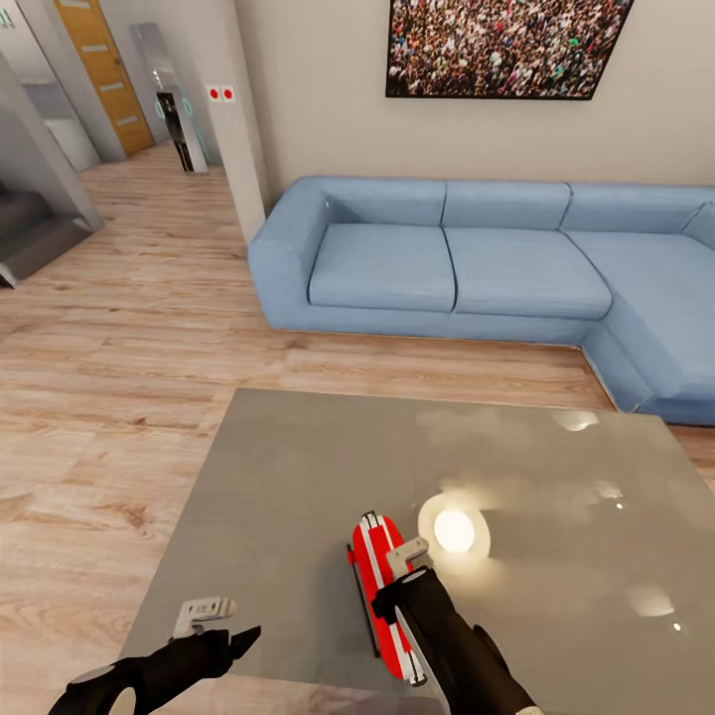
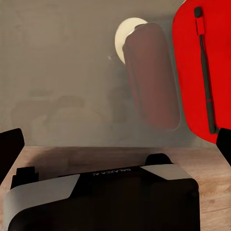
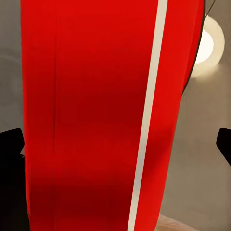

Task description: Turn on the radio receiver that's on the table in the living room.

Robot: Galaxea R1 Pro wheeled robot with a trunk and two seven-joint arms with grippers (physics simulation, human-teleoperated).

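The radio receiver stands on its thin edge on the glossy grey bench, near the bench's front edge, with its white-silver bands facing up. In the left wrist view, its flat red face carries a thin dark strap, and its dull red reflection lies on the bench top beside it. A bright round lamp reflection glows on the bench just right of the radio's far end.

The right gripper hangs directly over the radio, its pale finger against the top edge; the dark arm behind it hides part of the right side of the box. In the right wrist view, the red body with one white-silver band runs between the two dark fingertips, which stand wide apart at either side, so the jaws are wide.

The left gripper hovers at the bench's front left corner, well apart from the radio. Its dark fingertips sit at opposite borders of the left wrist view, jaws wide with nothing between them.

Beyond the bench lie the light wood floor, a light-blue sectional sofa and a framed crowd picture on the wall.
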